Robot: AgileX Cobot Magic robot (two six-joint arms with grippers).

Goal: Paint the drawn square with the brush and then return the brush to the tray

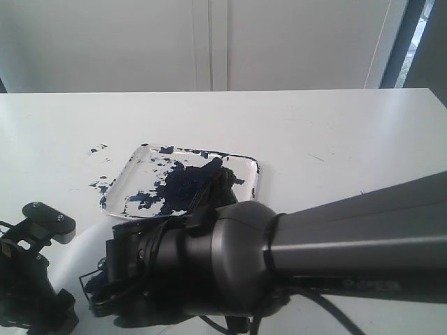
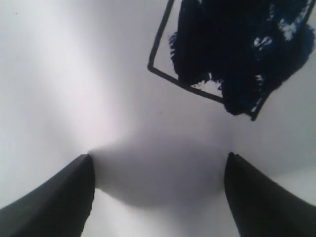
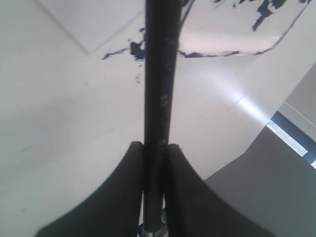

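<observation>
The drawn square (image 2: 232,49) is a thin black outline, mostly smeared dark blue inside, and lies just ahead of my left gripper (image 2: 158,163). That gripper is open and holds nothing. In the exterior view it sits at the bottom left (image 1: 49,303). My right gripper (image 3: 155,145) is shut on the brush (image 3: 159,74), whose black handle runs out toward the tray (image 3: 232,29). In the exterior view the right gripper (image 1: 101,283) hangs low at the front centre and hides most of the square. The tray (image 1: 248,171), blotched dark blue, lies behind it.
Blue paint splatters (image 1: 101,185) mark the white table left of the tray. The thick grey right arm (image 1: 335,244) crosses the front of the exterior view from the right. A white wall rises beyond the table's far edge (image 1: 223,91).
</observation>
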